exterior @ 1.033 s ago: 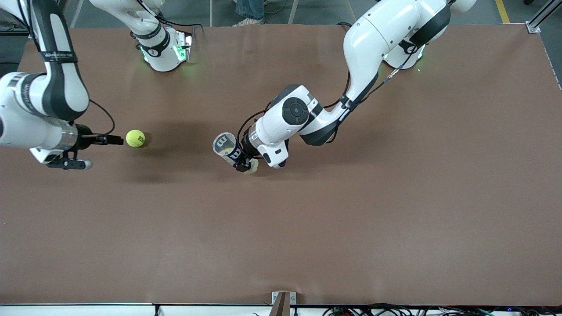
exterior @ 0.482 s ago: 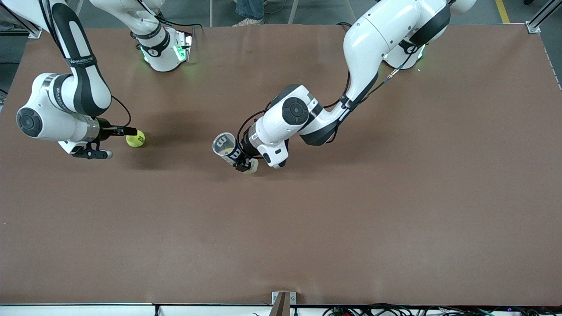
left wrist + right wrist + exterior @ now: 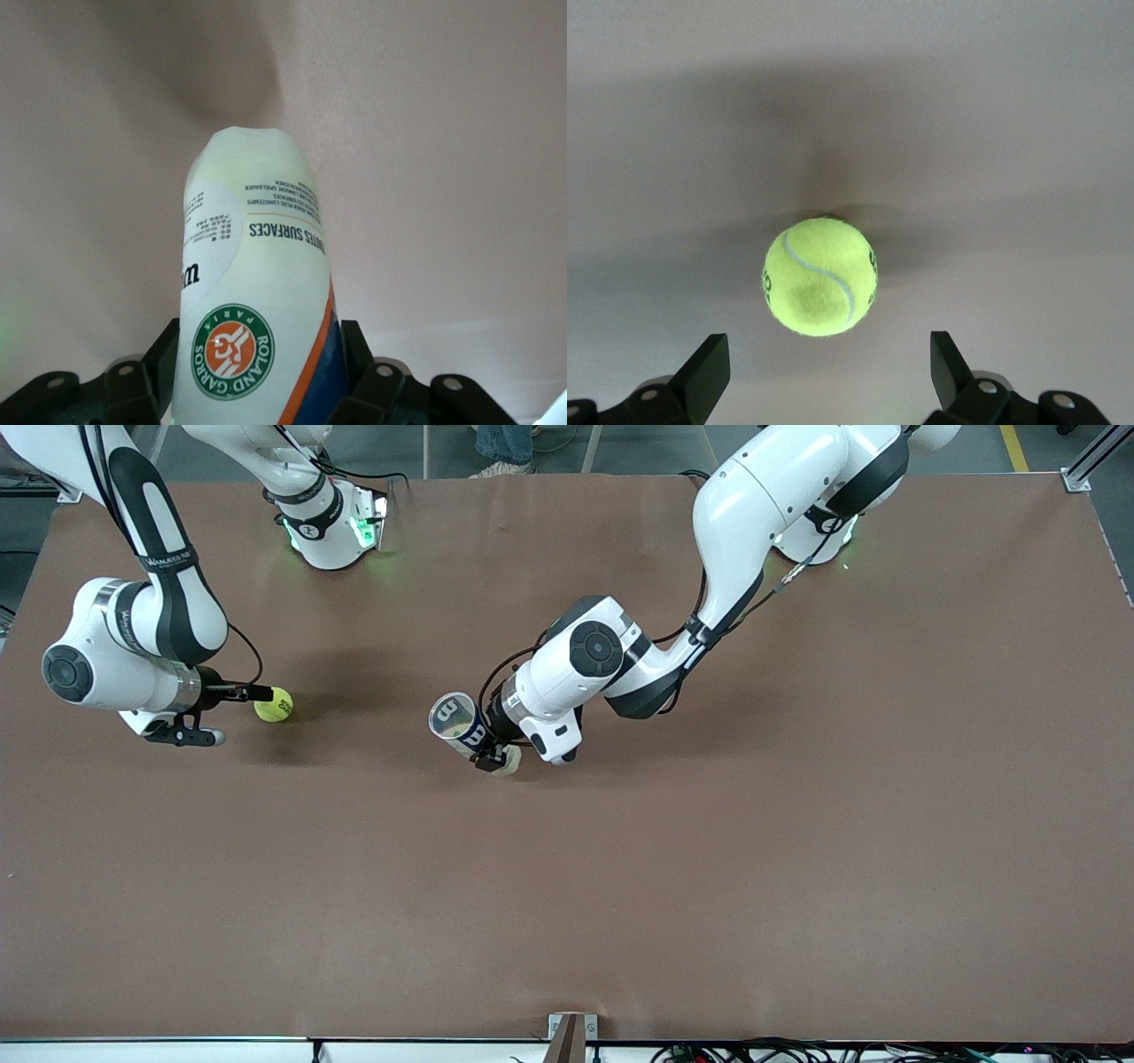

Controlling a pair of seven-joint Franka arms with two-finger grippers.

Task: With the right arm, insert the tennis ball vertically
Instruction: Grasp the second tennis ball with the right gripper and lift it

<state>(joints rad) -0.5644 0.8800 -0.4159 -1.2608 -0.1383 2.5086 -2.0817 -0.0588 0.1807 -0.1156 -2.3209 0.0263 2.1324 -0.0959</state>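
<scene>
Two tools are in play. The right tool (image 3: 232, 713) hangs low over the tabletop (image 3: 709, 886) toward the right arm's end, its fingers spread wide and empty, just short of the tennis ball (image 3: 274, 704). In the right wrist view the ball (image 3: 820, 276) lies ahead of the two fingertips (image 3: 709, 359), centred on the gap but not yet between them. The left tool (image 3: 493, 755) is clenched on a tennis ball can (image 3: 459, 725), which it holds tilted above the middle of the tabletop with its open mouth angled up toward the right arm's end; this arm waits.

The step in hand looks like the approach to the ball, before any grasp. The next move probably calls for advancing until the fingers straddle the ball, then closing gently, since a nudge could set it rolling.

The right tool's fingers are cut off in its wrist view. The can's mouth is out of sight in the left wrist view, and whether the can is empty cannot be told.
</scene>
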